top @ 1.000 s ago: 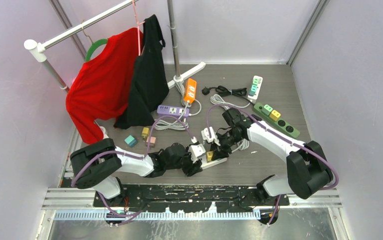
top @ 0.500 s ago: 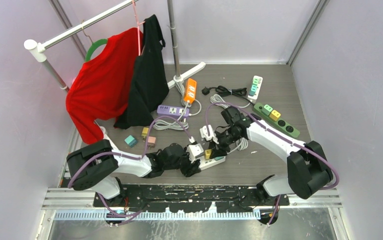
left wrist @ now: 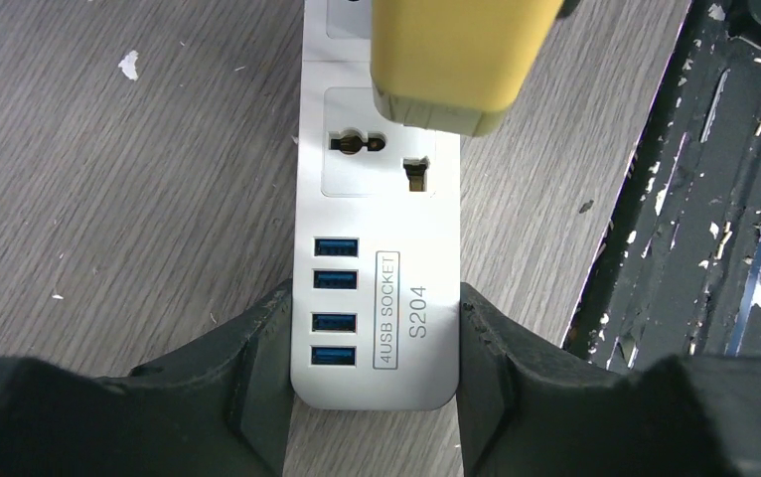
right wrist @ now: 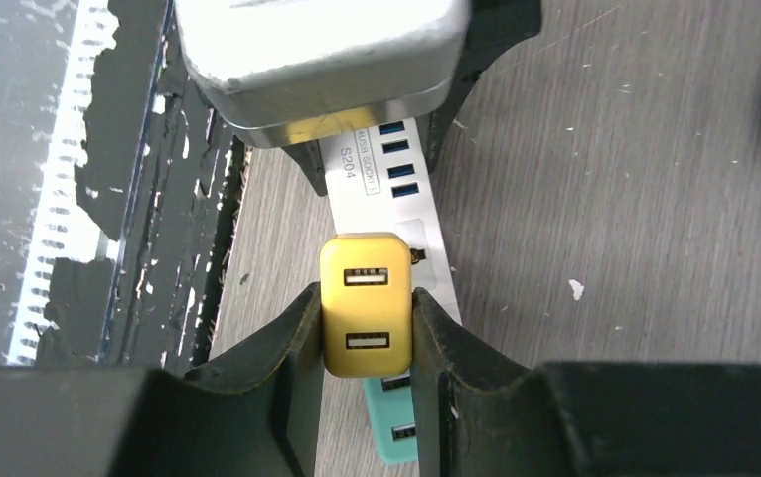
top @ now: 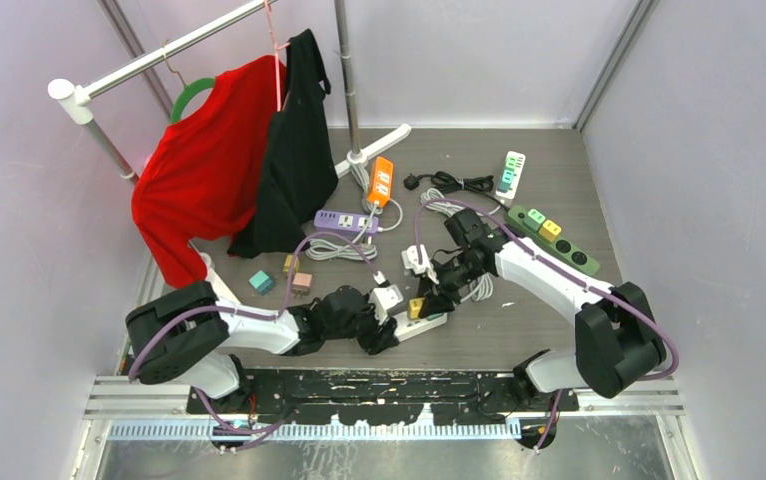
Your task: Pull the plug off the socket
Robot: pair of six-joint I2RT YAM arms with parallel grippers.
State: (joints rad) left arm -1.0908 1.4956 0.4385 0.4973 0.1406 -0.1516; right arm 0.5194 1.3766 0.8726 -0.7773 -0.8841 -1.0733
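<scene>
A white power strip (top: 429, 323) lies on the wooden floor near the arms' bases. Its USB end (left wrist: 375, 298) sits between my left gripper's (left wrist: 375, 343) black fingers (left wrist: 257, 368), which are shut on its two sides. My right gripper (right wrist: 365, 328) is shut on a yellow plug (right wrist: 365, 298) with two USB ports. That yellow plug (left wrist: 453, 60) hangs above the strip, and an empty socket (left wrist: 377, 154) shows just below it. A teal plug (right wrist: 393, 437) still sits in the strip under the yellow one. From above, the two grippers meet at the strip (top: 416, 306).
Orange (top: 381, 182), purple (top: 345, 220), green (top: 553, 240) and white-teal (top: 511, 172) power strips and loose cables lie farther back. A clothes rack with a red garment (top: 204, 165) and a black one stands at back left. Small cubes (top: 261, 282) lie left. A black base plate (left wrist: 714, 199) borders the strip.
My right gripper has drawn the yellow plug a little up and back from the strip. The left arm has shifted slightly left, still holding the strip's end.
</scene>
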